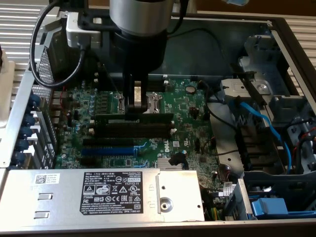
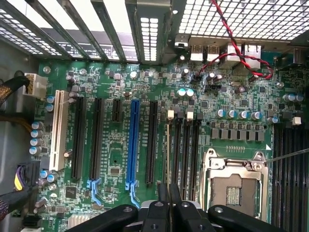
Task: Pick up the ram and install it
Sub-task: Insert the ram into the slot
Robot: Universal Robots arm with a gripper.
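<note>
Ram (image 1: 154, 119), a long thin dark-green circuit stick, stood already upright among the long black memory slots (image 1: 148, 131); the dark metal claw (image 1: 136, 109) pinched its top edge; full seating seemed not yet sure.

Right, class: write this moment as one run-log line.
stage: installing | jaws: shut on ram | ram: on edge, along memory slots | seated: cannot tell

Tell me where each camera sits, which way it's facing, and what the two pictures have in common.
Exterior view: off the arm, high over the open computer case, looking steeply down at the motherboard; the arm's grey wrist and pincer show.
Wrist view: on the wrist, looking down along the pincer at the motherboard; the pincer shows.
Shared: the motherboard, its blue expansion slot, the processor socket, the pincer.
</note>
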